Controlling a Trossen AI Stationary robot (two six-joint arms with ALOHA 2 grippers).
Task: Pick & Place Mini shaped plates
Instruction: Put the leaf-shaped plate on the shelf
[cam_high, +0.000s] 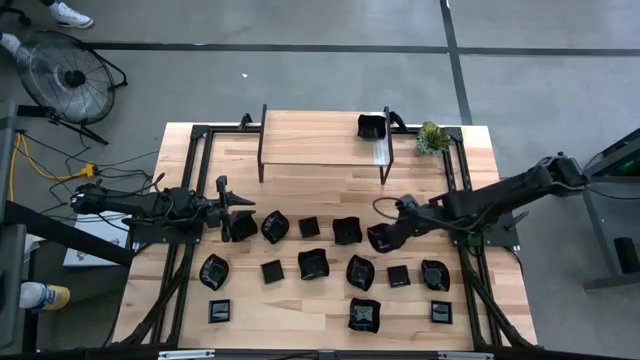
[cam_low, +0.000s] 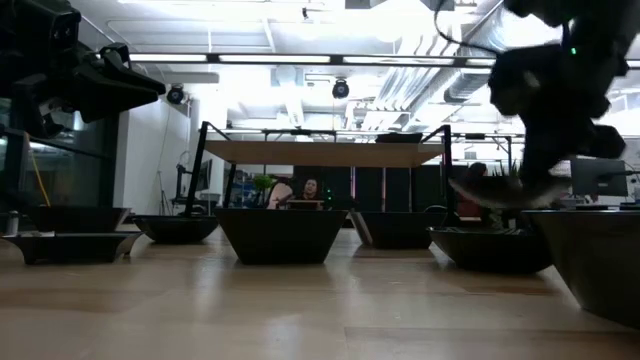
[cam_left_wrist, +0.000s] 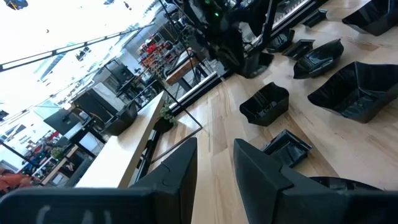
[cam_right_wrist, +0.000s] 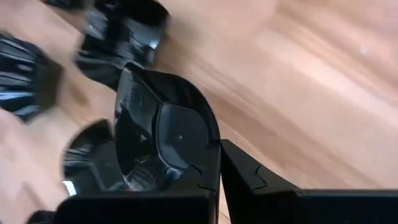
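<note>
Grey concrete floor surrounds a pale wooden table (cam_high: 300, 325), with one floor fan (cam_high: 70, 75) off its far left corner. At the table's left side the left gripper (cam_high: 232, 212) hovers well raised, its fingers (cam_left_wrist: 180, 165) parted with only bare wood showing between them, just beside the leftmost dish of the back row. Fifteen mini shaped plates (cam_high: 312, 264) can be counted from above: thirteen lie loose on the tabletop in three rough rows, all small, glossy and black, some square, some wavy-edged, some oval. One raised wooden shelf (cam_high: 310, 140) stands at the back and carries a single shelf plate (cam_high: 372, 126) near its right end. Right of centre, the right gripper (cam_high: 385, 237) is pinching the pinched plate (cam_right_wrist: 168, 137) by its rim, a rounded, deep-walled dish at the right end of the back row. One small green plant (cam_high: 432, 138) sits just right of the shelf.
</note>
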